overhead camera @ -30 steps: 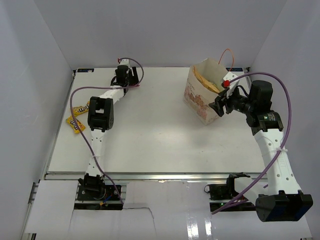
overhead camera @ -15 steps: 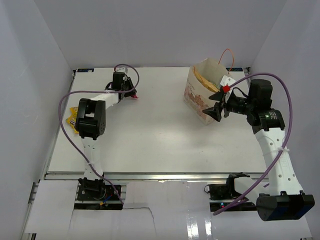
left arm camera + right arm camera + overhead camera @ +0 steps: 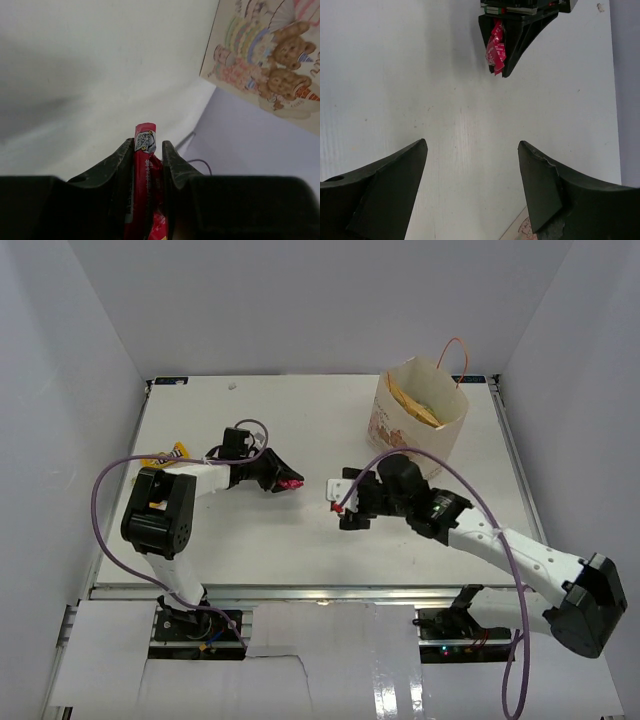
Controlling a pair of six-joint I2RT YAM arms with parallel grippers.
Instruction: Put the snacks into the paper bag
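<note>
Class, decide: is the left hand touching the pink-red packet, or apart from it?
Touching. In the left wrist view, the left hand clamps the pink-red packet between its fingers.

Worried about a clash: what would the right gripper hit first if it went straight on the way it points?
Likely the red packet held in the left gripper, facing it head-on; bare table between them.

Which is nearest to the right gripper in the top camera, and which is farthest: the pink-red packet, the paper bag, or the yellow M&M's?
Starting from the right gripper, in the top view:
1. The pink-red packet, just to its left, pinched in the left gripper.
2. The paper bag, behind it at the right.
3. The yellow M&M's, far left, partly hidden by the left arm.
</note>
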